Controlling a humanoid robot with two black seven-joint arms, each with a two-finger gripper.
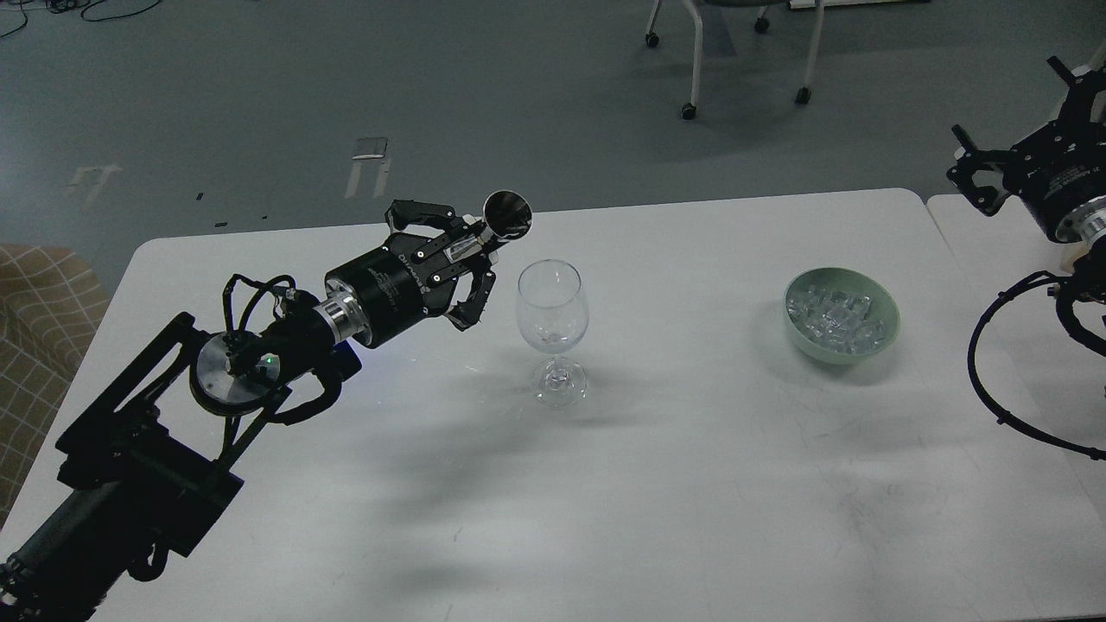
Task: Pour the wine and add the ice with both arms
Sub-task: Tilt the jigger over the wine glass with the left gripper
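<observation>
My left gripper (473,250) is shut on a small dark metal measuring cup (507,214). It holds the cup tilted on its side, mouth towards the camera, just up and left of the rim of the clear wine glass (553,304). The glass stands upright at the table's middle. I cannot make out any wine in the cup or the glass. The ice (836,313) lies as several clear cubes in a pale green bowl (883,339) to the right. My right gripper (1011,130) is open and empty, raised beyond the table's right edge.
The white table (691,484) carries only the glass and the bowl. A second white table (976,259) adjoins on the right. A black cable loop (981,363) hangs from the right arm there. Chair legs (691,78) stand on the floor behind.
</observation>
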